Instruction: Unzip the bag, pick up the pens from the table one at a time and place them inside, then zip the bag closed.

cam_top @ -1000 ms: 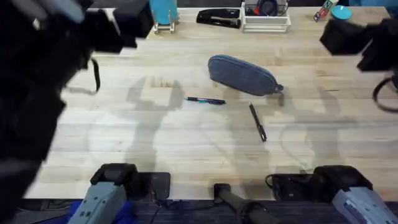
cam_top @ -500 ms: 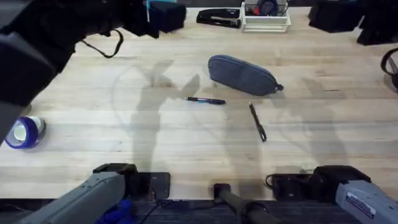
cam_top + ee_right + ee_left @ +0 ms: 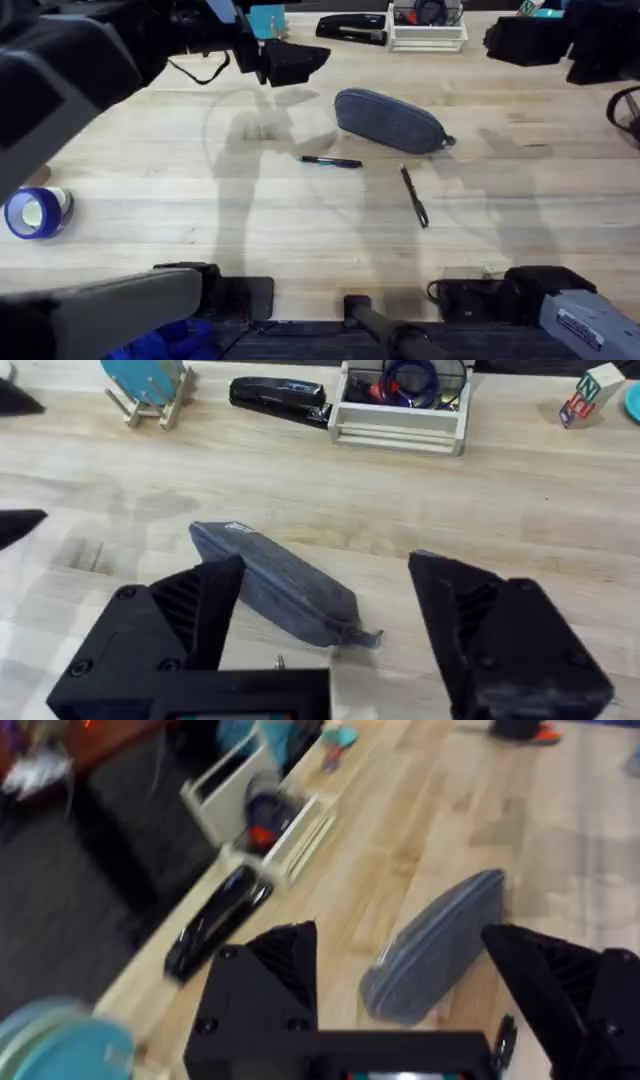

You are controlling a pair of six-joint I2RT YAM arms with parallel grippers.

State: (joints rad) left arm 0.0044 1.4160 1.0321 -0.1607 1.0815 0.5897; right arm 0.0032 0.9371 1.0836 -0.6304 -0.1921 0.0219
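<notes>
The grey bag (image 3: 390, 120) lies zipped and slanted on the table (image 3: 200, 230), past its middle. A blue-and-black pen (image 3: 330, 161) rests just in front of the bag, and a dark pen (image 3: 414, 196) lies to the right of that one. My left gripper (image 3: 297, 58) hovers open to the far left of the bag. In the left wrist view, the bag (image 3: 435, 950) sits beyond the spread fingers (image 3: 275, 970). My right gripper (image 3: 525, 40) hangs open over the far right. Its wrist view looks down on the bag (image 3: 275, 585) between wide fingers (image 3: 470, 610).
A black stapler (image 3: 352, 28), a white rack (image 3: 428, 32) and a teal disc on a stand (image 3: 265, 20) line the far edge. Blue tape (image 3: 35, 212) lies at the left. Toy blocks (image 3: 585, 395) stand at the far right.
My left arm has swung right along the far edge and down toward the bag. My right gripper has shifted left and farther back. Bag and pens have not moved.
</notes>
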